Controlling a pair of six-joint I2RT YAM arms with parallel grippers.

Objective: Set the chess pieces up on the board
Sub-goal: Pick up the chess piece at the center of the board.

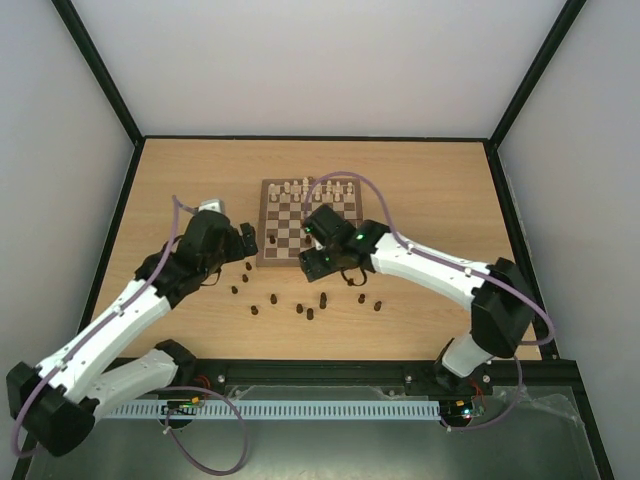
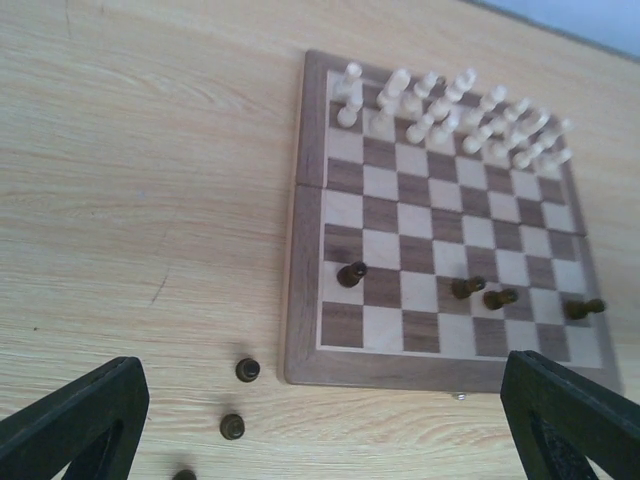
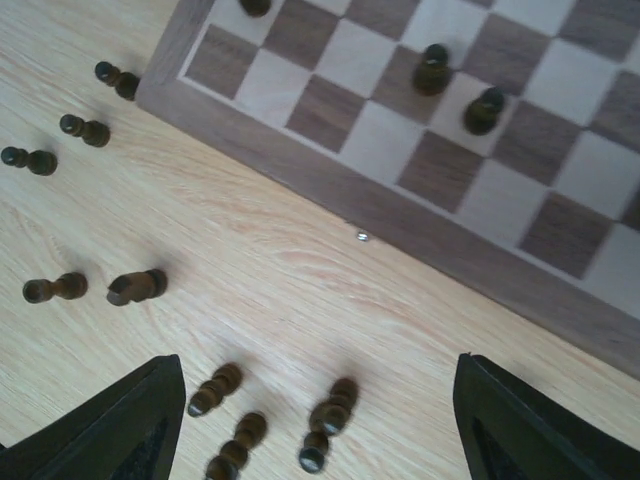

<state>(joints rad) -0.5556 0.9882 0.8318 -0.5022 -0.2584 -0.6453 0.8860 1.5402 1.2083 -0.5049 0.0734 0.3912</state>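
Left gripper: jaws wide, holding nothing, the board at one o'clock. Right gripper: jaws wide, empty, over loose chess pieces.

White arms; black joints; purple cables

bright, even light; soft shadows; wrist views slightly blurred
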